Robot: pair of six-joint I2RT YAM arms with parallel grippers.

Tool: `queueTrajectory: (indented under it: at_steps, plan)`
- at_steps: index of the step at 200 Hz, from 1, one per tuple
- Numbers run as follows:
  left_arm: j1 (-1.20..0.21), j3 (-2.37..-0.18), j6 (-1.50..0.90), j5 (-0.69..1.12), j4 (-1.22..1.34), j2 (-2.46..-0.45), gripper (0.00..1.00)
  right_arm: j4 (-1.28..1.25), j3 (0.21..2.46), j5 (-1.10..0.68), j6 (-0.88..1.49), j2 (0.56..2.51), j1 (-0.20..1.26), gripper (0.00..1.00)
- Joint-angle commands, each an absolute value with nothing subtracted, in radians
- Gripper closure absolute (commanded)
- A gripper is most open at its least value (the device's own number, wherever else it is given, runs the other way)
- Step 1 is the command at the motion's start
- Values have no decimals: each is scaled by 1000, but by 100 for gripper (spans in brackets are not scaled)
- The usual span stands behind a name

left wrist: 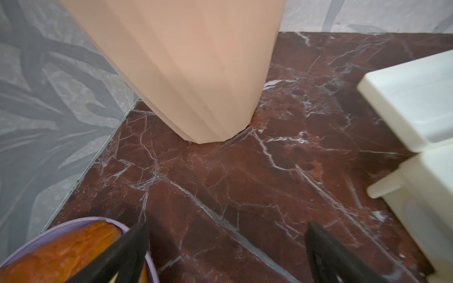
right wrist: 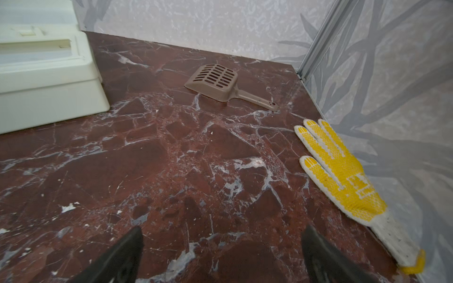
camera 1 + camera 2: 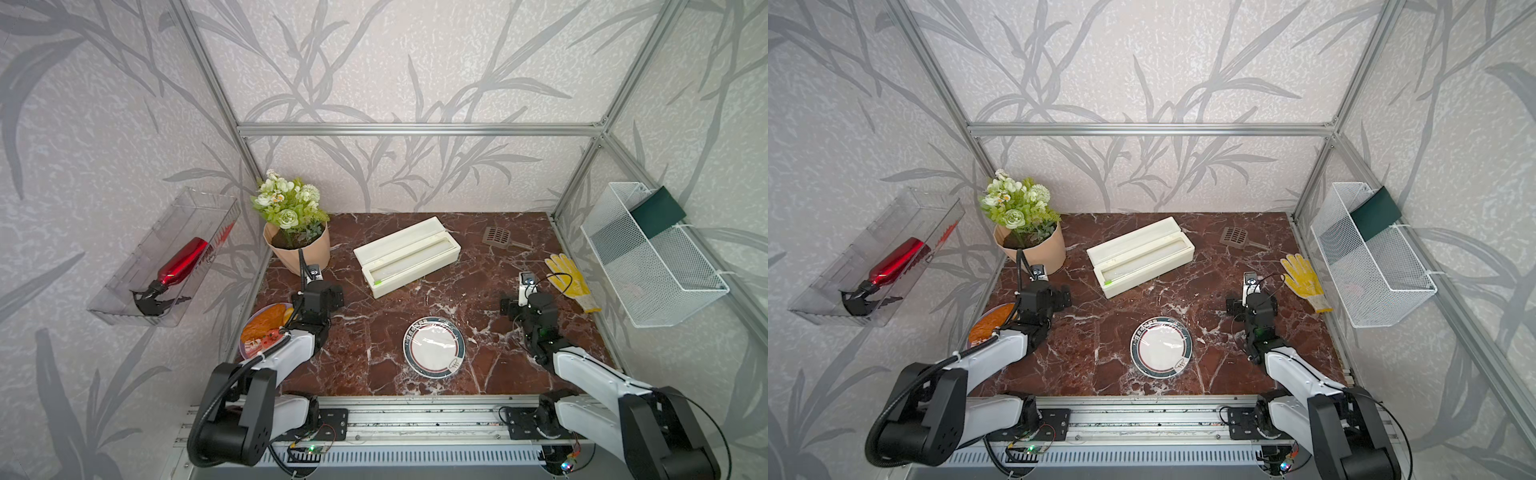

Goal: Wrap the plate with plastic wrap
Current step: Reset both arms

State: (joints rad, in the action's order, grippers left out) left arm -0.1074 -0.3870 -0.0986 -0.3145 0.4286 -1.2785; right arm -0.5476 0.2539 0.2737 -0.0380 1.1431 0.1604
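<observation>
The plate [image 3: 435,347], white with a dark teal rim, sits flat on the red marble table [image 3: 374,332], near the front edge and roughly midway between my two arms. Bright creased glints run across its middle and far rim in both top views. I read these as the plastic wrap [image 3: 432,341] lying over it, though I cannot trace the film's edges or tell whether they are tucked under the rim.

Neither arm touches the plate. The left gripper [image 1: 226,235] has its jaws spread wide and holds nothing. It points toward the peach flower pot [image 3: 297,245], and one finger hangs over the rim of the purple plate [image 1: 73,221] of bread. The right gripper [image 2: 223,232] is also wide and empty over bare marble, with the yellow glove [image 3: 569,278] beside it and the brown scoop [image 3: 496,237] farther back. The cream dispenser box [image 3: 407,255] lies open behind the plate.

My main worry is loose film. If the edges are only draped, they could spring up and uncover the rim. If I go back in to press them, the film may cling to a finger and peel away, or the push may slide the plate across the slick marble. A careless left-arm swing could clip the bread or the pot.
</observation>
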Motion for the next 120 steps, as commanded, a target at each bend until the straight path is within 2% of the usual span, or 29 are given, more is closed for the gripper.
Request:
queueTrajectory:
  at_steps: [1, 25, 36, 51, 71, 120]
  plan:
    - [-75, -318, 18, -227, 825, -1352, 1, -1004, 179, 176, -24, 1272, 106, 1]
    - [-40, -295, 23, -138, 1049, -1530, 1, -1238, 157, 61, -49, 1474, 92, 1]
    - [-36, -323, 29, -135, 1042, -1563, 1, -1408, 145, 70, -51, 1615, 93, 1]
    - [-3, -405, -17, -113, 789, -1512, 1, -1250, 250, -9, -80, 1614, 95, 1]
    - [24, -407, -44, -100, 823, -1532, 1, -951, 380, 39, -59, 1575, 95, 1]
    - [25, -417, -44, -95, 792, -1523, 1, -980, 373, 29, -71, 1585, 96, 1]
